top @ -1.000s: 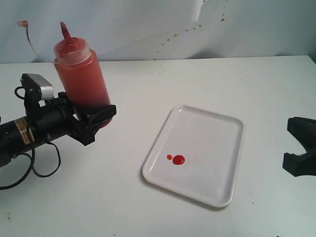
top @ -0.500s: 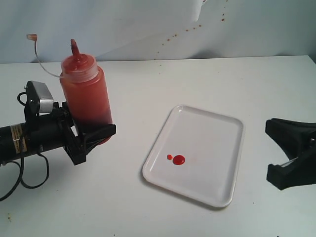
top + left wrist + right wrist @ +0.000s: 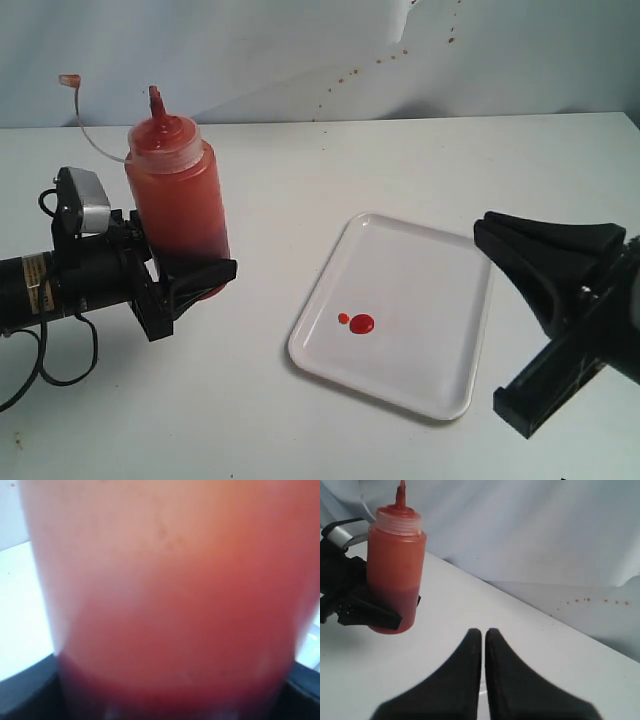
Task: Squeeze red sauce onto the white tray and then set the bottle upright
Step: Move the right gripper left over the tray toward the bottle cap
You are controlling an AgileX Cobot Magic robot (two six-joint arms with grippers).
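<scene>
The bottle (image 3: 178,210) is held upright above the left of the table, red-orange with darker red sauce low inside it. Its small cap (image 3: 68,78) hangs off a thin tether to the left. My left gripper (image 3: 195,275) is shut on the bottle's lower part; in the left wrist view the bottle (image 3: 165,590) fills the frame, with dark fingers (image 3: 25,695) at the corners. The white tray (image 3: 420,290) lies right of centre, holding two small blobs of red sauce (image 3: 358,322). My right gripper (image 3: 482,233) is shut and empty by the tray's right edge. From the right wrist, the right gripper (image 3: 483,632) points past the bottle (image 3: 395,587).
Small red specks (image 3: 350,72) dot the pale backdrop behind the table. The left arm's black cable (image 3: 60,365) loops on the table at the lower left. White tabletop lies between the bottle and the tray.
The bottle has gone from tilted and raised to upright and lower. My right gripper has come in from the right edge to the tray's right side.
</scene>
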